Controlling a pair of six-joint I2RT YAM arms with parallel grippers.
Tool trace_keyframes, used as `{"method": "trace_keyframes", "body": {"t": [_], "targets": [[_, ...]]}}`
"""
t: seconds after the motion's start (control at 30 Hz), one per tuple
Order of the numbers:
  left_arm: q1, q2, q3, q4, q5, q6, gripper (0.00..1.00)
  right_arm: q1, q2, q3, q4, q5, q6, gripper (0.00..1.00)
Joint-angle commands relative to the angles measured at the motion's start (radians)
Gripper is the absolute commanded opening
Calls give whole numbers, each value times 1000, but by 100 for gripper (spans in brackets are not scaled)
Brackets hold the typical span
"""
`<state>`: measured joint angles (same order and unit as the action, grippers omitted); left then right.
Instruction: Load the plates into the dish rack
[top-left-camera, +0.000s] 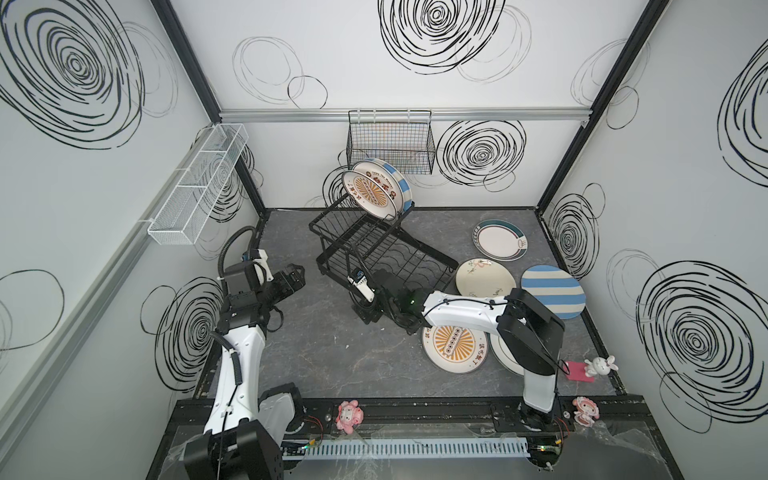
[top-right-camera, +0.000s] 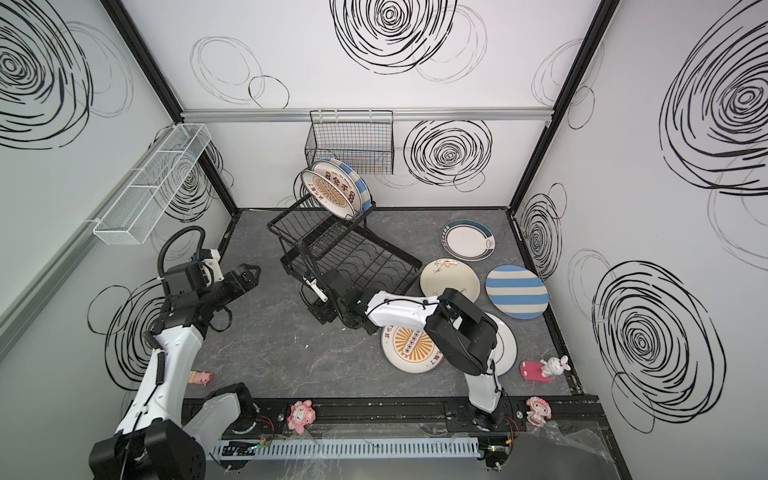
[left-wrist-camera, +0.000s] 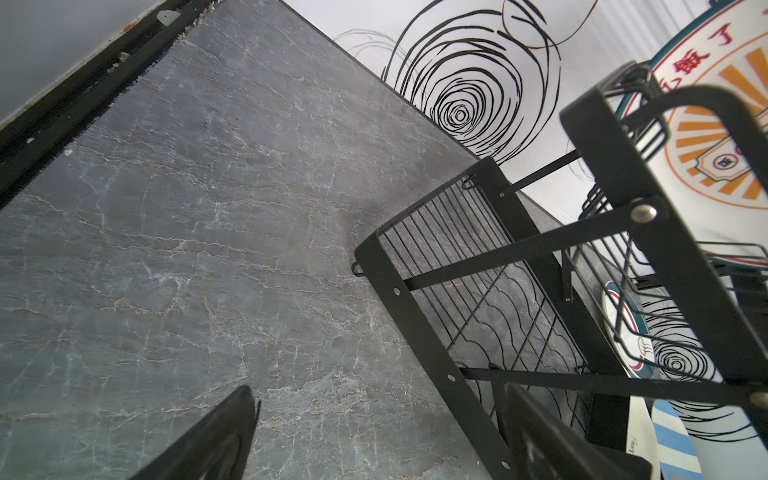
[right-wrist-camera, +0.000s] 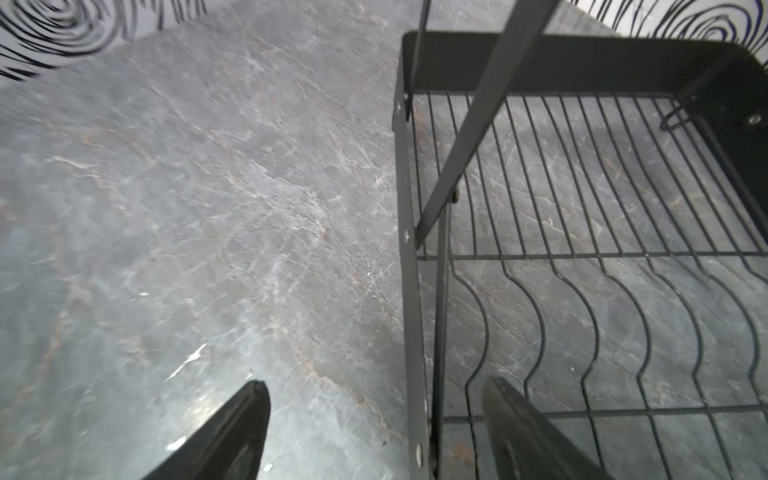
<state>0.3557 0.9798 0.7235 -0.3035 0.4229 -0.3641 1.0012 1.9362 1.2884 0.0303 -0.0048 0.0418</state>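
Black wire rack (top-left-camera: 386, 257) is sitting on the surface (top-left-camera: 316, 357). Three plates (top-left-camera: 374, 193) are standing on edge in its raised tier, sunburst one in front. Five more are lying flat to its right. Right pincer (right-wrist-camera: 376, 384) is hanging apart, straddling the rack's lower rail. Left pincer (top-left-camera: 296, 277) is apart too.

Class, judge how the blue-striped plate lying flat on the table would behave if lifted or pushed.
The striped plate looks like glazed ceramic: probably stiff, heavy for its size, breakable if dropped. Lying flat on the smooth table, it would likely slide, not tip, when pushed. Its low edge offers little to grip.
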Motion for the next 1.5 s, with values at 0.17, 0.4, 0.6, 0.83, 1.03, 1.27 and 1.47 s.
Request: {"method": "trace_keyframes", "body": {"t": [0.17,0.4,0.6,0.83,1.03,1.27,1.47], "targets": [[15,-10,-22,54,25,2,96,-15,48,21,-33,94,17,83],[15,-9,-32,61,37,-3,96,-44,60,-2,5,46,15,80],[15,-16,-35,63,45,-4,96,-39,93,25,13,10,-21,68],[15,-18,-36,64,50,-2,96,-37,117,34,20,16,-34,51],[15,-24,-35,58,50,1,96,-17,131,57,25,34,-72,31],[15,-29,-38,48,46,4,96,12,169,103,8,53,-123,3],[15,-32,-34,35,34,7,96,47,172,107,35,58,-155,0]]}}
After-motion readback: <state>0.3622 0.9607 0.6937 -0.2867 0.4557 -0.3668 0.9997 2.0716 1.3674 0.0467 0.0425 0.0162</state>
